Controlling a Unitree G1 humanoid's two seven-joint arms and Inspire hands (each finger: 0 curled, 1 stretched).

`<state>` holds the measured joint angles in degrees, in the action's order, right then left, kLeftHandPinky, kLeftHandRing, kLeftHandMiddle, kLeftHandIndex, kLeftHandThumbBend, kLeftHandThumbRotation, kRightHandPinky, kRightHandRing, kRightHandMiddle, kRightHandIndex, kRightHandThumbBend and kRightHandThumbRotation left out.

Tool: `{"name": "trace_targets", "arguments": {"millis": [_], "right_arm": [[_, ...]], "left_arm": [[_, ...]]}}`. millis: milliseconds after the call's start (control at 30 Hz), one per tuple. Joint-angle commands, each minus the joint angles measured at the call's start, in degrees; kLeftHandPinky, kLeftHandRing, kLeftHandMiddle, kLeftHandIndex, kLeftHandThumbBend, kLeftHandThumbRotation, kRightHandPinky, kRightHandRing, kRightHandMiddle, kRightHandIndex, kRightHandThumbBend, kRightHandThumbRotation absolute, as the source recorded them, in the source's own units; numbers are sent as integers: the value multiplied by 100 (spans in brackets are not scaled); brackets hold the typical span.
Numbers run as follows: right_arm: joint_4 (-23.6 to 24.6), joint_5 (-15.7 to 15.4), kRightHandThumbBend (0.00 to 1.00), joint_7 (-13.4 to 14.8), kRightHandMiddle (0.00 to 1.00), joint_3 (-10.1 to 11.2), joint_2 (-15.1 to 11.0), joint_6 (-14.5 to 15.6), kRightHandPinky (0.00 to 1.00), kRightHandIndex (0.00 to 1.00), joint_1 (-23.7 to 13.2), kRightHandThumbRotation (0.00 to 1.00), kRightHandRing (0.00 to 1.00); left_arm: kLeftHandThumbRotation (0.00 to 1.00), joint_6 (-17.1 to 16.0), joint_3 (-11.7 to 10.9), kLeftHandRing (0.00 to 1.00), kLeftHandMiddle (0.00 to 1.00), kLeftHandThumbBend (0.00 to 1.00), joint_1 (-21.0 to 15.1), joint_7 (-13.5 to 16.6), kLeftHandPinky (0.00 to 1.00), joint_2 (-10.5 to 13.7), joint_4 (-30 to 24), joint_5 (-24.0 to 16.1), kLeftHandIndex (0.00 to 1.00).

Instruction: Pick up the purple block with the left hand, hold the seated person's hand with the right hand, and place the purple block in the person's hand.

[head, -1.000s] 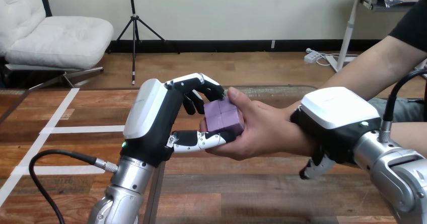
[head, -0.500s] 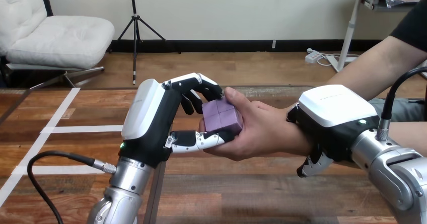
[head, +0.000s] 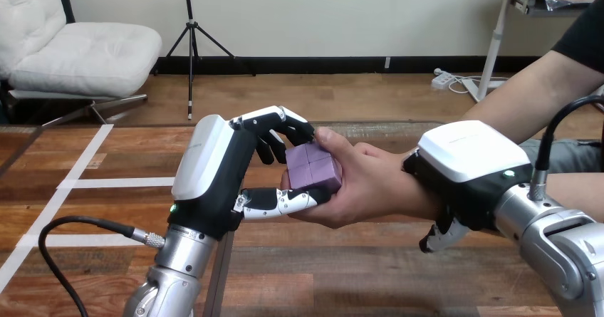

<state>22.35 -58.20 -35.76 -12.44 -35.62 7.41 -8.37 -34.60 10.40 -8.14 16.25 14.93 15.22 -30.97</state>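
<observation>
While my left hand (head: 214, 174) pinches the purple block (head: 313, 167), person's hand (head: 370, 185) cups it from 3 o'clock; right hand (head: 466, 160) behind, grip unclear.

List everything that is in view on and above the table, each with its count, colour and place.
purple block: one, purple, above the table, between the left hand's fingers and the person's palm
tape strips: a few, white, on the table's left part
table: one, brown wood, below everything
person's hand: one, centre, against the block
left hand: one, black and white, curled round the block
right hand: one, black and white, round the person's wrist
</observation>
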Motion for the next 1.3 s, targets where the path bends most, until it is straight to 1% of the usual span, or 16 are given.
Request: {"name": "trace_targets", "arguments": {"millis": [0, 33, 167, 233, 267, 300, 400, 433, 533, 567, 600, 733, 867, 900, 1133, 1267], "right_arm": [[45, -42, 79, 113, 68, -24, -11, -133, 50, 69, -276, 1, 61], [30, -44, 79, 124, 69, -19, -7, -146, 52, 69, -271, 1, 63], [-40, -3, 79, 268, 73, 29, 9, -235, 58, 71, -219, 2, 68], [-67, 5, 80, 314, 74, 44, 16, -261, 61, 73, -202, 3, 70], [-97, 2, 80, 379, 75, 51, -3, -310, 62, 73, -189, 3, 71], [-120, -4, 80, 423, 77, 55, -15, -346, 65, 75, -182, 5, 74], [-170, -18, 81, 516, 80, 62, -72, -451, 68, 77, -171, 7, 76], [-180, -21, 81, 533, 81, 63, -83, -475, 70, 78, -170, 8, 77], [-222, -16, 81, 582, 83, 79, -98, -524, 74, 81, -172, 10, 80], [-235, -17, 81, 621, 84, 85, -104, -549, 75, 82, -165, 11, 81], [-246, -19, 81, 650, 85, 89, -107, -568, 77, 83, -161, 12, 83], [-261, -5, 81, 672, 87, 105, -133, -616, 80, 86, -166, 14, 85], [-260, -13, 80, 669, 89, 114, -126, -605, 83, 88, -163, 15, 87], [-262, -11, 80, 671, 91, 116, -128, -608, 85, 89, -163, 16, 89], [-241, 3, 79, 710, 94, 138, -119, -616, 88, 92, -143, 17, 91], [-246, -47, 79, 759, 94, 127, -113, -617, 90, 94, -134, 17, 92]], "left_arm": [[0, 27, 57, 44, 52, 60, -200, -36, 38, -23, -223, -97, 57], [0, 41, 58, 45, 53, 60, -200, -46, 39, -20, -227, -108, 58], [1, 423, 98, 49, 56, 61, -172, -235, 42, 72, -429, -376, 62], [5, 511, 120, 55, 62, 62, -170, -301, 46, 117, -486, -471, 67], [7, 613, 150, 57, 64, 63, -167, -427, 48, 176, -554, -551, 69], [15, 684, 168, 67, 74, 66, -163, -516, 57, 212, -602, -599, 77], [24, 833, 202, 78, 85, 70, -151, -729, 68, 283, -719, -691, 86], [27, 863, 205, 81, 88, 71, -146, -771, 72, 291, -745, -704, 88], [32, 768, 220, 90, 94, 75, -170, -771, 82, 322, -708, -726, 94], [34, 793, 238, 92, 95, 76, -178, -772, 85, 351, -718, -812, 95], [38, 822, 249, 95, 97, 79, -181, -777, 90, 370, -731, -875, 97], [45, 754, 283, 98, 99, 83, -218, -718, 96, 426, -683, -999, 99], [52, 794, 313, 99, 100, 87, -235, -788, 98, 458, -676, -1018, 100], [56, 812, 318, 99, 100, 89, -234, -803, 99, 465, -688, -1031, 100], [66, 896, 353, 100, 100, 97, -243, -887, 100, 505, -711, -1079, 100], [69, 913, 366, 100, 100, 99, -235, -868, 100, 528, -721, -1132, 100]]}}
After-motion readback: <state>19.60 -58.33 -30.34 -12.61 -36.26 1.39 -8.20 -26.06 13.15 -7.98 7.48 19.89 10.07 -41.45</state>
